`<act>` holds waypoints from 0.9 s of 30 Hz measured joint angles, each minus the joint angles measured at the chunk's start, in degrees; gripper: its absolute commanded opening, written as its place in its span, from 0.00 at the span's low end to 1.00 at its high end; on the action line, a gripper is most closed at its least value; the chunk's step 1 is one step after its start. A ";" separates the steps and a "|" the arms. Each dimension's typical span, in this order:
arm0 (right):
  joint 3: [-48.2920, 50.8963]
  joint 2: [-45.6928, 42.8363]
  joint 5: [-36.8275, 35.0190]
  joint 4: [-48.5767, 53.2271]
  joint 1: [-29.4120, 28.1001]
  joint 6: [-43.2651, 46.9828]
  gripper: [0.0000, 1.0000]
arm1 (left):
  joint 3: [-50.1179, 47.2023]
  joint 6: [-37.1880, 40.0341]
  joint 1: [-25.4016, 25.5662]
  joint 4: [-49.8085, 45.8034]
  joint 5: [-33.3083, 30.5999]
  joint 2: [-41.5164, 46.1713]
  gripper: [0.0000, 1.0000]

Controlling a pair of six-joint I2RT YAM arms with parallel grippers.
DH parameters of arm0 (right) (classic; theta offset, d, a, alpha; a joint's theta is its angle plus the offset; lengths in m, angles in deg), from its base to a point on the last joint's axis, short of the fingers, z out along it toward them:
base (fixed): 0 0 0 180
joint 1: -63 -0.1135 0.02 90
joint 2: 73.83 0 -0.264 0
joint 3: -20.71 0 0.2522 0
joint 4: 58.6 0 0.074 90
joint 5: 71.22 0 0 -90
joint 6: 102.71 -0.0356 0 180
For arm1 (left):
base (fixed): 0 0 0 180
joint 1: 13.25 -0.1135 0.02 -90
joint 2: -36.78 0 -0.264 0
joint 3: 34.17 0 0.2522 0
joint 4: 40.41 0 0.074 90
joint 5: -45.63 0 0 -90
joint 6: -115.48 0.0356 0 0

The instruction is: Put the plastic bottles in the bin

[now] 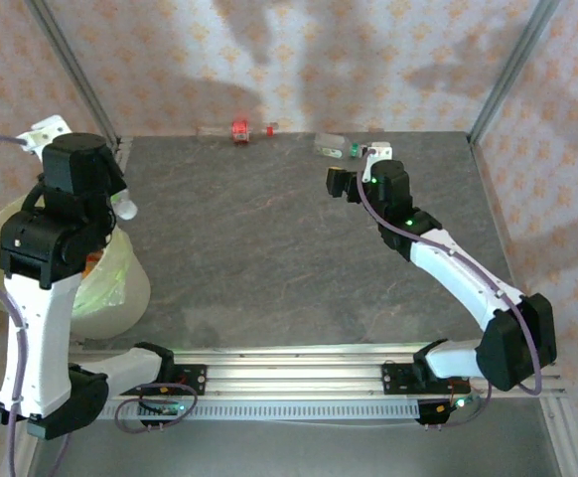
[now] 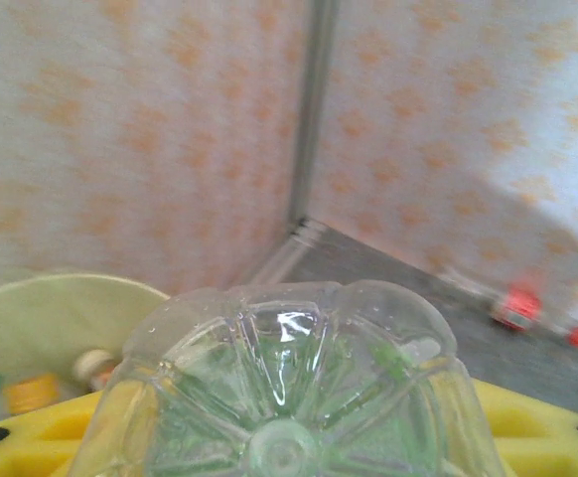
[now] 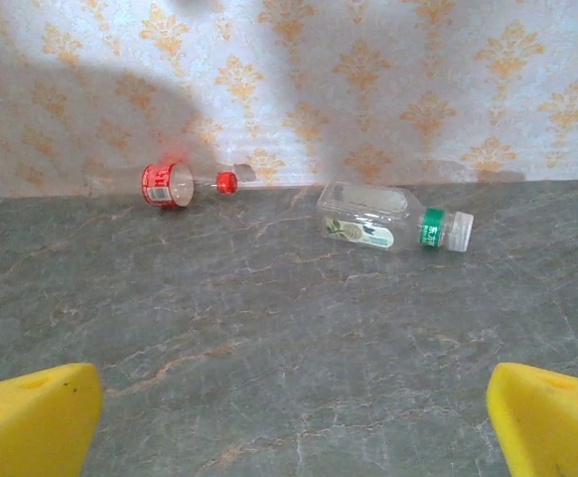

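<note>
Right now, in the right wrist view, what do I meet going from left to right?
Yellow gripper finger → clear plastic bottle with red label and red cap → clear plastic bottle with green band → second yellow gripper finger.

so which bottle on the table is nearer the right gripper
The clear plastic bottle with the green neck band and pale cap, just ahead of the right gripper; the red-labelled, red-capped clear bottle lies farther left.
</note>
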 measured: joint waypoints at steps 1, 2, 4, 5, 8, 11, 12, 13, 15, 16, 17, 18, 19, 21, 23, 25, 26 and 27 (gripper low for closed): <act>0.00 0.11 -0.11 0.00 0.04 -0.11 0.99 | 0.66 0.52 -0.83 -0.55 -1.16 -0.26 0.49; 0.00 0.26 -0.13 0.00 0.11 -0.26 0.99 | 1.01 1.05 -2.05 -0.83 -2.08 -0.46 0.49; 0.00 0.59 -0.15 0.02 0.31 -0.28 0.99 | 0.61 2.27 -5.62 -0.92 -2.54 -0.44 0.49; 0.00 0.74 -0.17 0.04 0.37 -0.28 0.99 | -0.09 2.69 -8.02 -0.92 -2.29 -0.24 0.49; 0.00 1.18 -0.66 0.04 0.46 -0.28 0.99 | -2.75 3.69 -16.57 -1.03 1.09 0.46 0.49; 0.00 1.44 -1.01 0.02 0.46 -0.26 0.99 | -4.81 4.17 -24.68 -1.53 6.75 0.31 0.49; 0.00 1.55 -1.01 0.02 0.52 -0.26 0.99 | -5.09 4.20 -27.23 -2.36 8.87 -0.15 0.49; 0.00 1.66 -1.03 0.02 0.57 -0.26 0.99 | -5.20 4.26 -28.89 -2.97 10.34 -0.66 0.50; 0.00 1.99 -1.20 0.02 0.61 -0.28 0.99 | -5.40 4.61 -31.23 -4.33 13.68 -1.95 0.53; 0.00 2.14 -1.22 0.02 0.68 -0.26 0.99 | -5.44 4.85 -31.76 -4.94 14.99 -2.56 0.54; 0.00 2.29 -1.25 0.00 0.68 -0.28 0.99 | -5.46 5.07 -32.24 -5.75 16.37 -3.28 0.55; 0.00 2.45 -1.29 0.02 0.68 -0.28 0.99 | -5.46 5.25 -32.74 -6.58 17.81 -4.15 0.56; 0.00 2.60 -1.40 0.02 0.68 -0.28 0.99 | -5.44 5.44 -33.14 -7.23 18.82 -4.92 0.56; 0.00 2.97 -1.42 0.02 0.74 -0.28 0.99 | -5.44 5.68 -33.79 -8.81 20.92 -6.99 0.61; 0.00 3.32 -1.42 0.02 0.79 -0.31 0.99 | -5.46 6.19 -34.03 -9.79 22.47 -9.18 0.72; -0.04 3.58 -1.44 0.02 0.79 -0.33 0.99 | -5.46 6.47 -34.14 -9.81 24.22 -11.08 0.76; -0.07 3.63 -1.57 0.02 0.79 -0.52 0.99 | -5.46 6.58 -34.14 -9.84 25.24 -12.00 0.77; -0.07 3.67 -1.84 0.02 0.81 -0.83 0.99 | -5.46 6.58 -34.18 -9.81 26.10 -12.63 0.78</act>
